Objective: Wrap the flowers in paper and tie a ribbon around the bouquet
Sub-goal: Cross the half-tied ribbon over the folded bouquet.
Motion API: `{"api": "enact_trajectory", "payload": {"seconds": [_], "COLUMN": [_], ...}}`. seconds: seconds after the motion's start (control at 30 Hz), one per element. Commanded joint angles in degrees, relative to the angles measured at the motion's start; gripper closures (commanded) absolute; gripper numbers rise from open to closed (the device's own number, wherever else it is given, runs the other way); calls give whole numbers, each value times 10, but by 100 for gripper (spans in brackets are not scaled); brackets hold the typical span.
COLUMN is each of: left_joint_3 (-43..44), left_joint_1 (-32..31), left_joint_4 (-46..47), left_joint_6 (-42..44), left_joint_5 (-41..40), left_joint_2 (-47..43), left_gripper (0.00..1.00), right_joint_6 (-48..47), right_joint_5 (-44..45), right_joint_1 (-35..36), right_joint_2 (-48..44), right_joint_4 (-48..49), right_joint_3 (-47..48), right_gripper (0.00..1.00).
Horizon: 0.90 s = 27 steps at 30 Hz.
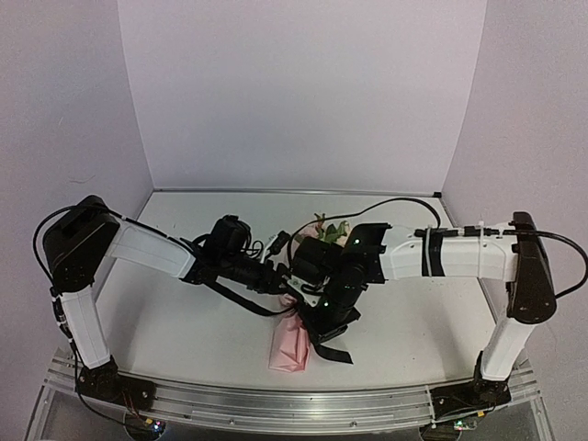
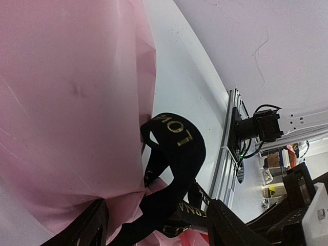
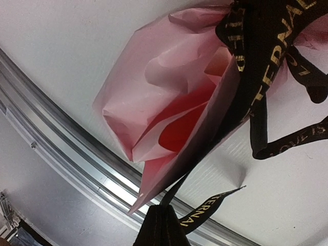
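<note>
Right hand (image 3: 160, 215) pinches gold-lettered black ribbon (image 3: 266, 61) round pink bouquet (image 3: 169, 102).

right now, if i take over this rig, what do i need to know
Left gripper: open, fingers either side of the ribbon loop, against the paper.
Right gripper: shut on a ribbon strand near its tail.
The bouquet lies on the table, flowers at the far end.
Done: flowers wrapped, ribbon looped around the bouquet.
Left: no finished knot or bow shows; probably tighten and tie.
</note>
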Motion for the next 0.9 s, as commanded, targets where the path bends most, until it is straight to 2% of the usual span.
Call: {"api": "enact_trajectory", "payload": {"seconds": [0.0,0.33,0.87], "left_joint_3": [40,67,99], "left_joint_1": [-7,-3,19], "left_joint_4": [-35,-123,-153], "left_joint_6": [-11,14,5], "left_joint_5": [-7,-1,97], "left_joint_2": [10,-34,-41], "left_gripper": [33,43,39], "right_joint_6": [-10,-26,-31], "right_joint_5": [27,52,60], "right_joint_1": [2,14,21], "right_joint_2": [-41,-77,-89], "right_joint_4": [35,56,64], "right_joint_3": [-12,-26,-35], "right_gripper": [100,100,100]}}
